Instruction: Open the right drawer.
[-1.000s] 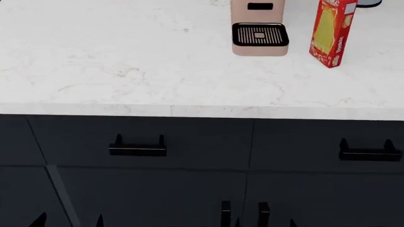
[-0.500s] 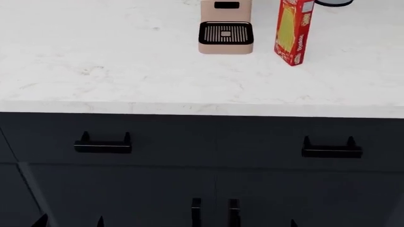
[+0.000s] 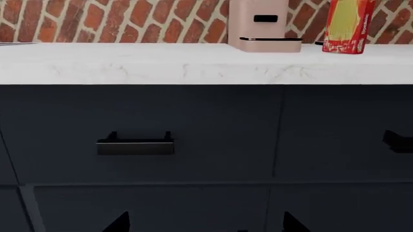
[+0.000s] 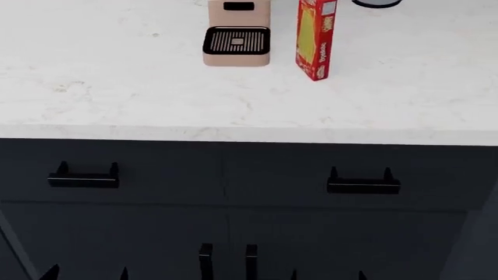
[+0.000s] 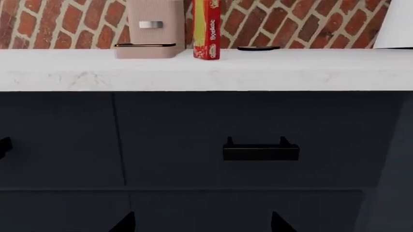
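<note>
right drawer (image 4: 342, 175) shifted leftward in view (navy front, black handle (image 4: 363, 184))

red pasta box (image 4: 315, 39), printed lettering too blurred to read

Shut right drawer (image 4: 350, 175) with black bar handle (image 4: 363, 185) under white marble counter (image 4: 155, 105)
</note>
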